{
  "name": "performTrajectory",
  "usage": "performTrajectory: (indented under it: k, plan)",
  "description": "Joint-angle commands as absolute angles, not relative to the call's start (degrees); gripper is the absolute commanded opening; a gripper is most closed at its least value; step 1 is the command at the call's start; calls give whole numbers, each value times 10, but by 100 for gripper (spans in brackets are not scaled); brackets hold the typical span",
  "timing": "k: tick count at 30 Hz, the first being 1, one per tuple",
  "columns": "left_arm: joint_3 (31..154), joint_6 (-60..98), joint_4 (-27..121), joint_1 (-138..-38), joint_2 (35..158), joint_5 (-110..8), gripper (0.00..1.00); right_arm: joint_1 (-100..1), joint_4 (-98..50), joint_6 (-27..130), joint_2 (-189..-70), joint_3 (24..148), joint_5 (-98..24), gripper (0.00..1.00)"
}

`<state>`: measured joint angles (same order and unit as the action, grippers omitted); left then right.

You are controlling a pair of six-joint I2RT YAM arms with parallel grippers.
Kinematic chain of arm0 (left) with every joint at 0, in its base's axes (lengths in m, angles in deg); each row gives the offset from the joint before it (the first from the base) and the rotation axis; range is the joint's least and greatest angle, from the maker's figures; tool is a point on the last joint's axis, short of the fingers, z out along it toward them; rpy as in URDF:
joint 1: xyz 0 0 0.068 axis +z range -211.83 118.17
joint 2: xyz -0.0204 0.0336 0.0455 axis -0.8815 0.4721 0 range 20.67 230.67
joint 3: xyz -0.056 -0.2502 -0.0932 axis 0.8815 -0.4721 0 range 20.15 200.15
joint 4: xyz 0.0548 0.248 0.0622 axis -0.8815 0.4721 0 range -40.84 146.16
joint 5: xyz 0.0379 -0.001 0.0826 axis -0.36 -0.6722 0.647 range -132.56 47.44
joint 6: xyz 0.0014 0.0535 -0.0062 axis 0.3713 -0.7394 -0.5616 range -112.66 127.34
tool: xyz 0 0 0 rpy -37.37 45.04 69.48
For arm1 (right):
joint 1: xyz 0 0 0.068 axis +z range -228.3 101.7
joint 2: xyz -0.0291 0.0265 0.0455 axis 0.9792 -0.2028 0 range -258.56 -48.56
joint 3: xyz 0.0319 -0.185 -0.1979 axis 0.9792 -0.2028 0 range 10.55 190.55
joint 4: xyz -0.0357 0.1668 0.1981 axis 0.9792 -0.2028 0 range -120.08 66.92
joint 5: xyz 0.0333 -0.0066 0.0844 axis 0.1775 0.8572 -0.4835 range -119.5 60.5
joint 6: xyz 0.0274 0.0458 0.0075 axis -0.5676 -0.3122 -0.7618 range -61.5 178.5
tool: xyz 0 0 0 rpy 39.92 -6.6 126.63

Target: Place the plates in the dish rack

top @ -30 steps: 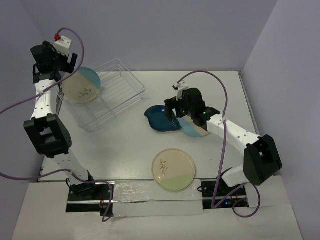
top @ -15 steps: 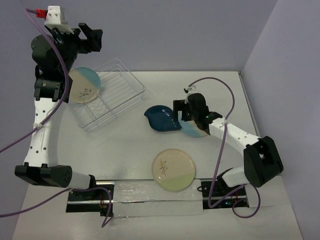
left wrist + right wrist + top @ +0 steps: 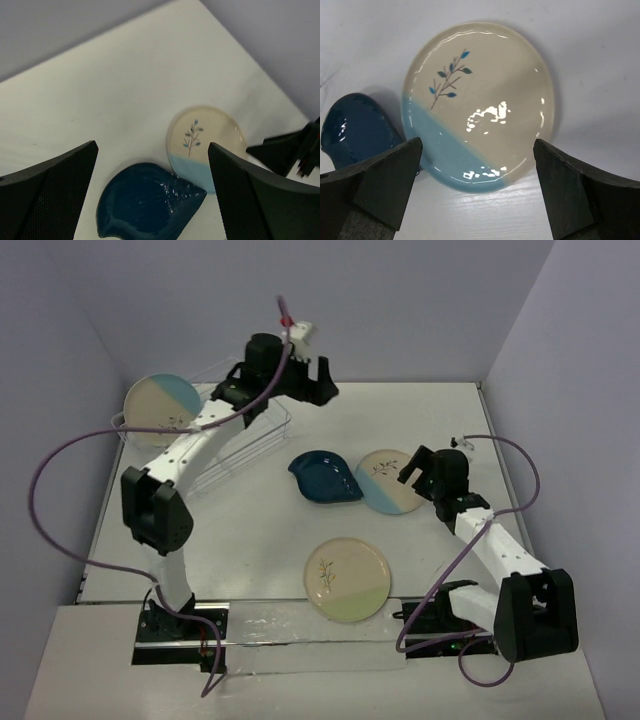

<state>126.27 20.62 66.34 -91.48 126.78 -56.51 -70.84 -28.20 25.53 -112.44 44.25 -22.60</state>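
Observation:
A beige and light-blue plate (image 3: 160, 410) stands on edge at the left end of the clear dish rack (image 3: 250, 445). A second beige and light-blue plate (image 3: 392, 480) lies on the table, its edge by the dark-teal leaf-shaped plate (image 3: 325, 478). The cream and pale-green plate (image 3: 347, 578) lies nearer the front. My left gripper (image 3: 308, 380) is open and empty, high above the table beyond the rack; its view shows the teal plate (image 3: 147, 202) and the beige plate (image 3: 206, 145). My right gripper (image 3: 420, 472) is open and empty, just right of the beige plate (image 3: 477, 105).
The left arm stretches across the rack and hides part of it. Purple walls close the table at the back and both sides. The right gripper's dark body (image 3: 290, 152) shows in the left wrist view. The teal plate (image 3: 355, 130) shows at the right wrist view's left edge.
My left gripper let go of the plate in the rack and swung right beyond the rack. My right gripper drew back to the right off the beige and blue plate.

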Motion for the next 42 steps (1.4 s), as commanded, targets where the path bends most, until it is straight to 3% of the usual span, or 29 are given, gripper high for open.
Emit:
performTrajectory:
  k: [1, 6, 10, 16, 24, 33, 42]
  plan:
    - [1358, 90, 738, -949, 1342, -650, 99, -742, -271, 204, -1094, 415, -229, 100]
    - [1407, 46, 736, -986, 1432, -647, 99, -760, -270, 180, -1078, 400, -229, 100]
    - [1518, 38, 759, -1017, 1526, -597, 99, -766, -269, 147, -1070, 381, -213, 100]
    - [1484, 31, 714, -1027, 1559, -647, 99, -775, -254, 125, -1067, 360, -211, 100]
    - [1465, 39, 699, -1041, 1598, -629, 94, -779, -204, 102, -1112, 344, -274, 100]
    - [1467, 38, 707, -1042, 1640, -638, 84, -779, -196, 85, -1117, 336, -259, 100]
    - [1453, 34, 710, -1046, 1657, -649, 57, -779, -196, 71, -1128, 334, -248, 100]
